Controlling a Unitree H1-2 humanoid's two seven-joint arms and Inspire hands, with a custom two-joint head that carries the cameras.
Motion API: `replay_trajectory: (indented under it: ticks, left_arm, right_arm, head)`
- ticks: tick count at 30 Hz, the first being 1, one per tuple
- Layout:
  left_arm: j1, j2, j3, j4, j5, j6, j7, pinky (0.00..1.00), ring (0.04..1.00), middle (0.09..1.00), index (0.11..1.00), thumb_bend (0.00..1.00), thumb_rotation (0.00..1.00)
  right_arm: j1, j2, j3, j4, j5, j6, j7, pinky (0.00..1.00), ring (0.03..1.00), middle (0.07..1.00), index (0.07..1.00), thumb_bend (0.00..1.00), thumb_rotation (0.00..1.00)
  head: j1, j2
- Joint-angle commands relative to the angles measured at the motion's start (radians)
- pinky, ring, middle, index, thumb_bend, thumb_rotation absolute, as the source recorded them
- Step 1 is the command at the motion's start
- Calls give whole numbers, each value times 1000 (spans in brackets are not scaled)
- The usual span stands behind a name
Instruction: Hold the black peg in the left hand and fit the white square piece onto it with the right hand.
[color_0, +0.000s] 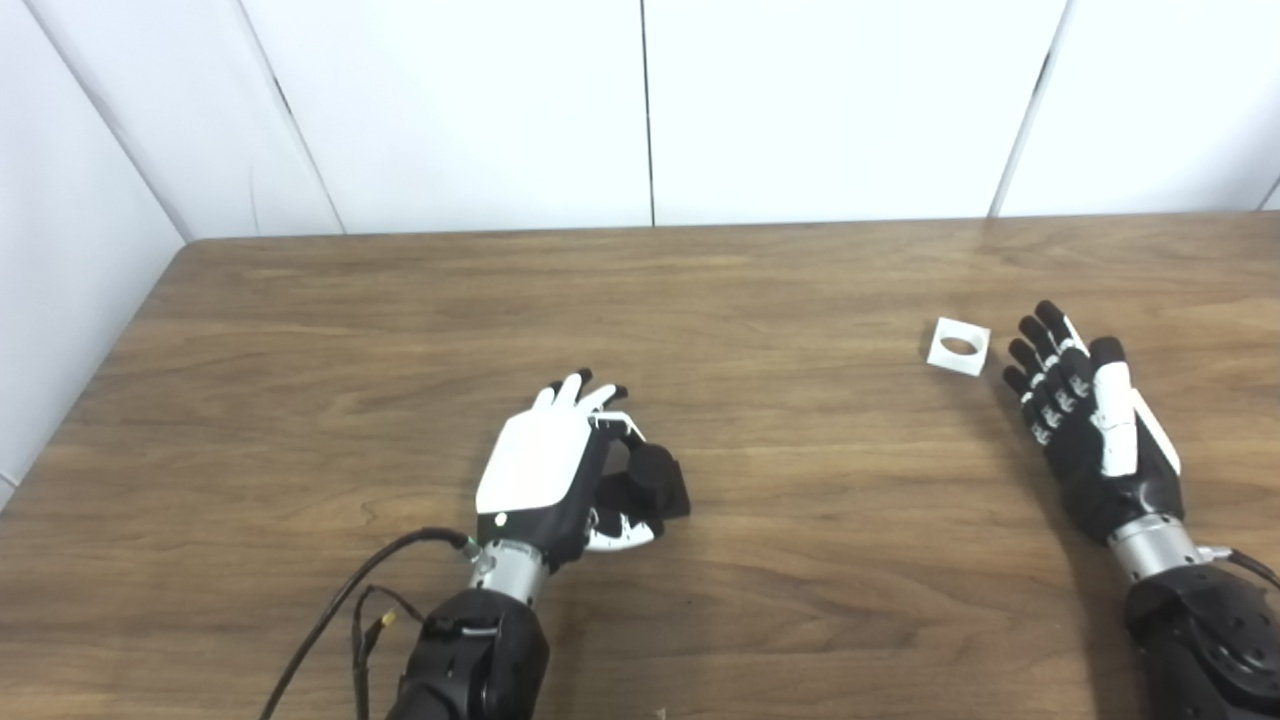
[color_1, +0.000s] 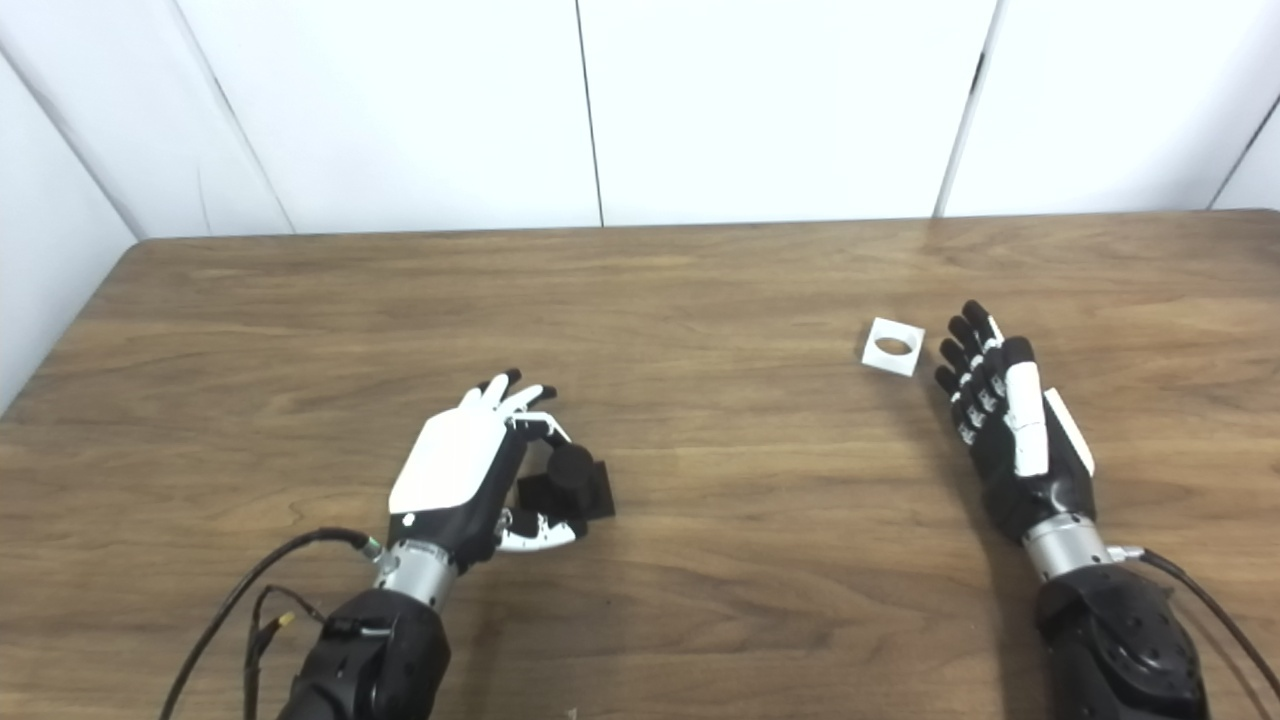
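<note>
The black peg (color_0: 652, 480), a short cylinder on a square base, is held in my left hand over the wooden table (color_0: 780, 560) left of centre. My left hand (color_0: 548, 470) lies against its left side, white back up. Its fingers (color_0: 578, 392) stretch forward past the peg and the thumb (color_0: 622, 538) reaches under its near side, with the hand part closed on it. The white square piece (color_0: 958, 346), with a round hole, lies flat at the right. My right hand (color_0: 1085, 425) is open just to its right and slightly nearer, fingertips a short gap from the piece.
White wall panels (color_0: 640, 110) stand behind the table's far edge, and the table's left edge (color_0: 90, 400) runs along a white wall. A black cable (color_0: 340, 610) trails from my left wrist across the near left of the table.
</note>
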Motion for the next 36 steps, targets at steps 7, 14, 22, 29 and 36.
replay_trajectory:
  ticks: [7, 14, 22, 29, 36]
  left_arm:
    - [19, -19, -12, -17, -22, -46, -10, 999, 1000, 909, 491, 520, 62]
    - [17, -23, -10, -13, -28, -56, -15, 1000, 1000, 911, 492, 520, 62]
    - [16, -22, -5, -7, -34, -62, -24, 1000, 1000, 912, 491, 520, 62]
    - [17, -23, -1, -3, -32, -67, -28, 1000, 1000, 910, 491, 520, 64]
    - [17, -21, -3, 1, -27, -73, -27, 1000, 1000, 910, 491, 521, 63]
  right_arm:
    - [21, 24, 13, 9, 7, 1, -4, 1000, 1000, 1000, 1000, 559, 976]
    - [20, 20, 12, 4, 8, 11, -5, 1000, 1000, 1000, 1000, 558, 985]
    - [19, 19, 16, -5, 0, 15, -8, 1000, 1000, 1000, 1000, 533, 993]
    - [15, 10, 17, -15, -6, 16, -8, 1000, 1000, 1000, 1000, 539, 1000]
    - [0, -2, -2, -26, 20, 35, -5, 1000, 1000, 1000, 1000, 636, 903]
  head:
    - [-6, 0]
    - [-14, -1]
    - [-19, 0]
    - [-26, 0]
    - [-28, 2]
